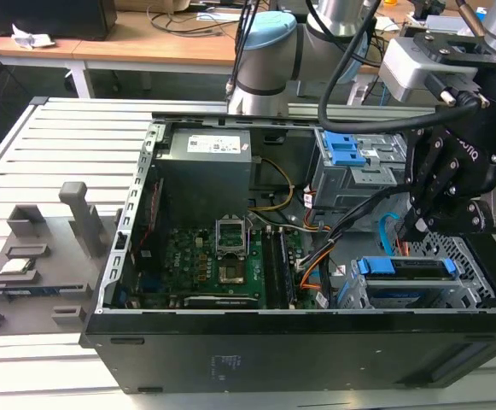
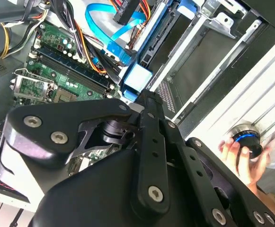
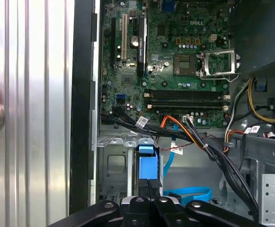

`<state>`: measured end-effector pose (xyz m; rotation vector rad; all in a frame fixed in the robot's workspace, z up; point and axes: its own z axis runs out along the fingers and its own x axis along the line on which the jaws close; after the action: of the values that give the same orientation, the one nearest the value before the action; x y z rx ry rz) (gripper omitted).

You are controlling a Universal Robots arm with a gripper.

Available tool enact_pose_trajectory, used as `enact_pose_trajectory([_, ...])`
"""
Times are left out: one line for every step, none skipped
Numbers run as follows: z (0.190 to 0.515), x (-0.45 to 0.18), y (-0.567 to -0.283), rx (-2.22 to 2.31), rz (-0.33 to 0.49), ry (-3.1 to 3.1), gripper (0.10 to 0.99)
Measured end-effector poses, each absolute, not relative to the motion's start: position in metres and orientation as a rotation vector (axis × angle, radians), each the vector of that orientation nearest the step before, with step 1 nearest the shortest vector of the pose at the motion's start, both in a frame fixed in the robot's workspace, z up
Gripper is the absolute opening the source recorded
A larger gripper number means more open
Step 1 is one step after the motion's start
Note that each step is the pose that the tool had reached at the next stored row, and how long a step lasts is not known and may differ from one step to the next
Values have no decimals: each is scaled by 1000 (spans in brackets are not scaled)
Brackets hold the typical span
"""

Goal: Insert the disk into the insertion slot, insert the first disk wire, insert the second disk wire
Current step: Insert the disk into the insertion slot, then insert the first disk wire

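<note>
Black pincer [image 3: 152, 185], fingers narrow, seems clear of the blue-framed silver disk [image 3: 146, 161] in the perforated silver slot [image 3: 110, 163], at five o'clock in the black computer case [image 1: 273, 354]; probably rigid, heavy, shock-sensitive: hold its frame.

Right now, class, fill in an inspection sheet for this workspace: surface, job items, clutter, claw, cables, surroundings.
Surface: slatted table carrying an open PC case.
Job's things: disk lies inside the slot.
Clutter: grey fixture holding a chip, exterior view's left.
Claw: shut, near the disk's blue end.
Cables: blue ribbon and black bundle run beside the slot.
Surroundings: a hand on a knob by the table; desks behind.
</note>
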<state>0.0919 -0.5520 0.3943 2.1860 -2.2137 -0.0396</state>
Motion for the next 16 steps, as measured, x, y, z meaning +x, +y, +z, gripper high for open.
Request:
enact_pose_trajectory([394,92,-552,2186,-40,-2214,106])
enact_pose_trajectory([394,92,-552,2186,-40,-2214,106])
enact_pose_trajectory([394,92,-552,2186,-40,-2214,106])
enact_pose_trajectory([394,92,-552,2186,-40,-2214,106])
enact_pose_trajectory([394,93,-552,2186,-39,-2214,106])
enact_pose_trajectory([392,97,-552,2186,-40,-2214,106])
enact_pose_trajectory([391,99,-552,2186,-39,-2213,106])
enact_pose_trajectory([391,102,-552,2186,-39,-2213,106])
enact_pose_trajectory([390,104,-552,2185,-39,-2213,106])
enact_pose_trajectory([390,106,-551,2185,-38,-2213,106])
enact_pose_trajectory([390,111,-550,2185,-37,-2212,106])
enact_pose_trajectory([389,115,-549,2184,-36,-2212,106])
enact_pose_trajectory([388,120,-546,2183,-35,-2211,106])
enact_pose_trajectory([387,125,-542,2183,-34,-2210,106])
enact_pose_trajectory([386,129,-539,2182,-33,-2210,106])
enact_pose_trajectory([385,132,-535,2182,-32,-2210,106])
